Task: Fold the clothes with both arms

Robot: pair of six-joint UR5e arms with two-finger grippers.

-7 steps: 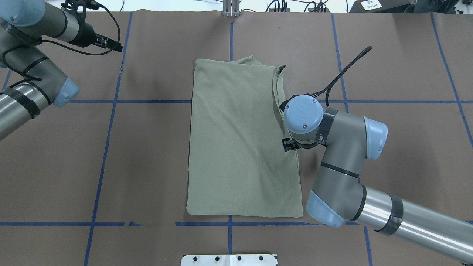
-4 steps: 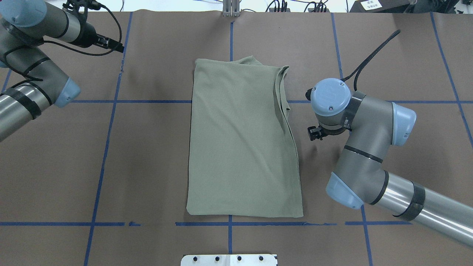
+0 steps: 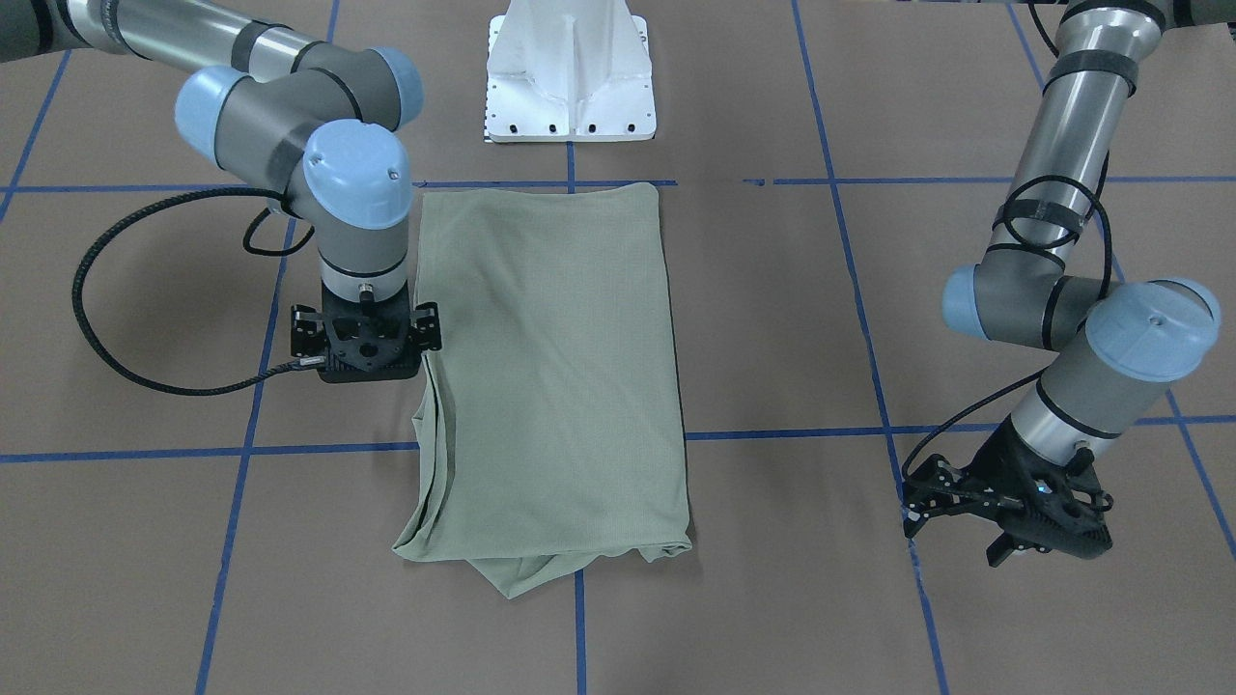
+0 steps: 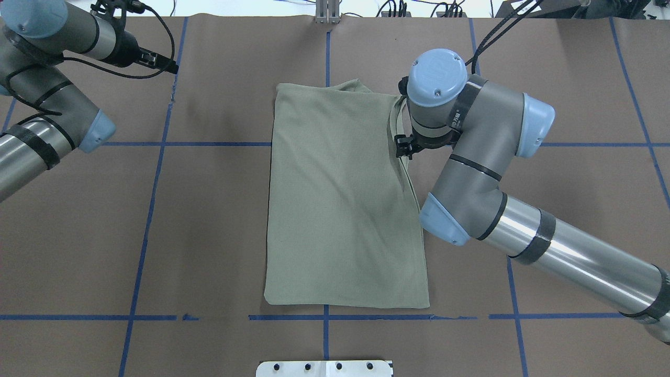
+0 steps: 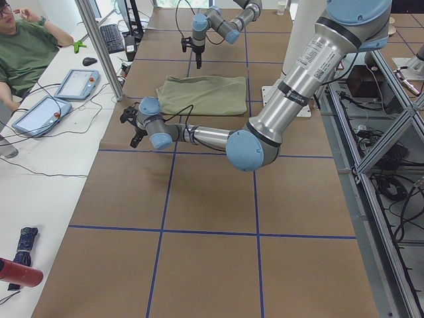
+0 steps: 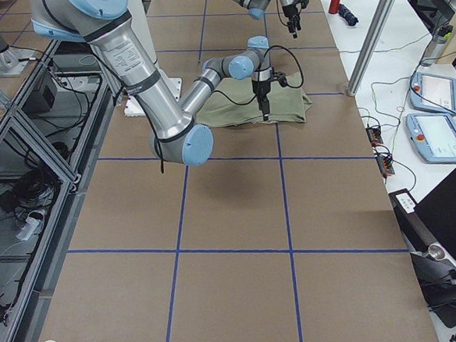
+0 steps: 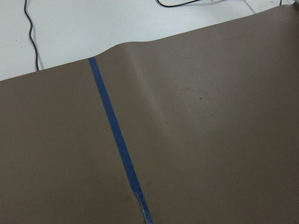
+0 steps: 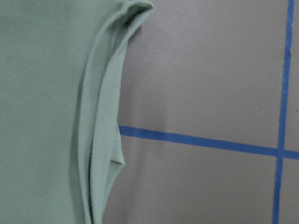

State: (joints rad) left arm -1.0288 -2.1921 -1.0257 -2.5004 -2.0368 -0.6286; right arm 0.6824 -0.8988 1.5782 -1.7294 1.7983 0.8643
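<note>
The sage-green shirt (image 4: 340, 199) lies folded into a long rectangle at the table's centre, also in the front-facing view (image 3: 550, 376). Its collar and logo are hidden. Layered folds run along its right edge (image 8: 100, 140). My right gripper (image 4: 405, 146) points down over that edge near the far end, and looks open and empty in the front-facing view (image 3: 367, 355). My left gripper (image 3: 1004, 531) hangs low over bare table at the far left, jaws spread, well apart from the shirt. It also shows in the overhead view (image 4: 165, 64).
The white pedestal base (image 3: 570, 77) stands at the near edge behind the shirt. Blue tape lines (image 4: 157, 143) grid the brown table cover. A metal post (image 4: 327, 13) stands at the far edge. An operator (image 5: 26, 53) and tablets sit beyond the far side.
My right gripper swung out to the right of the shirt, then came back to its right edge, farther toward the far end. The left arm has barely moved.
</note>
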